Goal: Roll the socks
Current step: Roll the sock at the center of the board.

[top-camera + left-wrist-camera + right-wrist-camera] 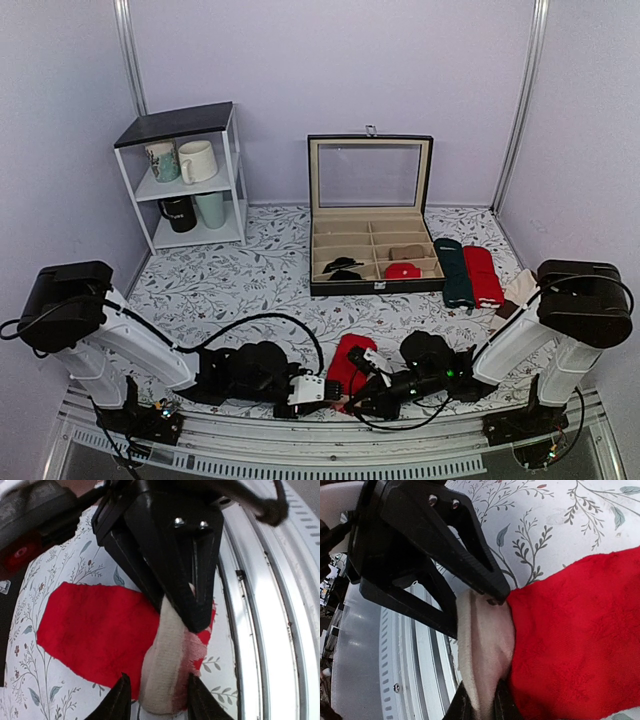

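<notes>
The red socks (348, 362) lie flat on the floral cloth close to the near edge, between my two grippers. In the left wrist view their beige end (165, 665) is folded up off the red part (95, 630). My left gripper (159, 700) stands open astride that beige end, with a small gap on one side. From the other side my right gripper (482, 707) is shut on the same beige end (485, 635), next to the red knit (570, 640). The two grippers nearly touch above the sock.
A metal rail (330, 450) runs just in front of the socks at the table's near edge. A black display box (370, 250) with its lid up stands mid-table. Beside it lie a dark green sock (457, 272) and a plain red sock (483, 275). A white shelf with mugs (190, 175) stands back left.
</notes>
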Robot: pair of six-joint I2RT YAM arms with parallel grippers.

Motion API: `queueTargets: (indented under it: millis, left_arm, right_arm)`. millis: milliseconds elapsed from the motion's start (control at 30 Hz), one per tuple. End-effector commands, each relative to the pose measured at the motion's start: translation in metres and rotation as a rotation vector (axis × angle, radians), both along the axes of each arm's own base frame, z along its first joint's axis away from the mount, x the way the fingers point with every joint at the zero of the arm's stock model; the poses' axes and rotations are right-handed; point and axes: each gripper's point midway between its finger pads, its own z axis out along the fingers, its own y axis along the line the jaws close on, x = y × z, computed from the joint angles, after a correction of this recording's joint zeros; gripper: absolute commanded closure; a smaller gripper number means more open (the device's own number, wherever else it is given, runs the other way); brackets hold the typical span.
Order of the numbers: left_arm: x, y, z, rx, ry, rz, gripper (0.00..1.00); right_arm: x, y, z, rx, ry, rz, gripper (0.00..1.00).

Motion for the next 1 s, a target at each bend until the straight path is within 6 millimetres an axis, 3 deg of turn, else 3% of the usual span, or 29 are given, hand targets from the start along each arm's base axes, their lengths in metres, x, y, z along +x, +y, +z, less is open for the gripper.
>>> queueTargets:
  millis: [0, 167, 367, 467, 533, 700, 833, 967]
  left_arm:
    - [0.000, -0.002, -0.006, 0.005, -0.038, 0.006, 0.61]
    - [-0.009, -0.004, -0.015, 0.048, -0.014, -0.025, 0.66]
    - [-0.019, -0.007, -0.018, 0.073, 0.042, -0.059, 1.00]
    - [-0.024, -0.006, -0.020, 0.091, 0.095, -0.056, 1.00]
    - [-0.027, -0.004, -0.023, 0.112, 0.142, -0.052, 1.00]
    - [-0.034, 0.009, -0.043, 0.213, 0.340, -0.005, 1.00]
    - [-0.036, 0.021, -0.064, 0.285, 0.463, 0.042, 1.00]
    - [-0.037, 0.028, -0.078, 0.323, 0.566, 0.075, 1.00]
  right_arm:
    - [-0.031, -0.046, -0.059, -0.253, 0.154, 0.040, 0.91]
    - [-0.033, -0.048, -0.061, -0.259, 0.165, 0.049, 0.91]
    - [-0.031, -0.048, -0.064, -0.271, 0.171, 0.047, 0.90]
    - [-0.026, -0.046, -0.061, -0.275, 0.152, 0.028, 0.85]
    - [-0.019, -0.045, -0.056, -0.282, 0.119, 0.004, 0.76]
    - [0.012, -0.046, -0.018, -0.229, -0.060, -0.104, 0.61]
    - [0.035, -0.051, 0.022, -0.145, -0.287, -0.185, 0.56]
    - [0.021, -0.042, 0.049, -0.066, -0.583, -0.125, 0.51]
